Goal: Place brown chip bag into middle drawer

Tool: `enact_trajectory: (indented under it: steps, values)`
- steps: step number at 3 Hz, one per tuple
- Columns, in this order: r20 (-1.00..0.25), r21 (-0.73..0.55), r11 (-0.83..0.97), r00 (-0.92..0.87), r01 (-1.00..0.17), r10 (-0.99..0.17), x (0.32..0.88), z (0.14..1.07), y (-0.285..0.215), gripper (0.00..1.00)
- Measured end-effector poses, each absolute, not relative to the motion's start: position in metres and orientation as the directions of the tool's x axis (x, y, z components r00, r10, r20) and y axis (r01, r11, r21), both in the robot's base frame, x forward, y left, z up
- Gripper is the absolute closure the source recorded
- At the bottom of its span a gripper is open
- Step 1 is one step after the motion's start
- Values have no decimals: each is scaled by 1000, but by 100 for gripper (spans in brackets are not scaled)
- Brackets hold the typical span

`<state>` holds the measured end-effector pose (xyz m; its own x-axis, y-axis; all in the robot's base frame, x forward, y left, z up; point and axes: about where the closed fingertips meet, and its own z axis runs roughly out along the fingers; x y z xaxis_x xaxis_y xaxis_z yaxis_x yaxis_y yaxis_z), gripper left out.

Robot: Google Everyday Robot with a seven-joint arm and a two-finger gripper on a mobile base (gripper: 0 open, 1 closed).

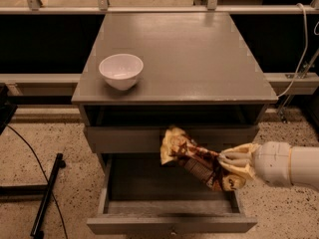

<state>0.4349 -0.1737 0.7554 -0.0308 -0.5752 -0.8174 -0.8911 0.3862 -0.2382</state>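
Above the open drawer [169, 224], my gripper [230, 164] hangs, closed tight on one end of the brown chip bag [188, 156].

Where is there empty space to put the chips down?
The open drawer has bare floor on its left half, between its left wall and the brown chip bag, which the hand holds above its right side. The cabinet top is bare right of the white bowl. It is crowded only around the bag.

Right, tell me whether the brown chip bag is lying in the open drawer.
No, the brown chip bag is held in the air by the tool at the right, over the open drawer.
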Motion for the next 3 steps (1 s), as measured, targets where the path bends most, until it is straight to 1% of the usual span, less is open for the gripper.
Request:
enact_trajectory:
  steps: [1, 2, 3]
  values:
    - [-813, -264, 264, 67, -928, -579, 423, 708, -181, 100]
    - [-799, -270, 188, 111, -944, -591, 414, 665, -189, 100]
    - [-784, -266, 128, 137, -956, -605, 418, 621, -193, 100]
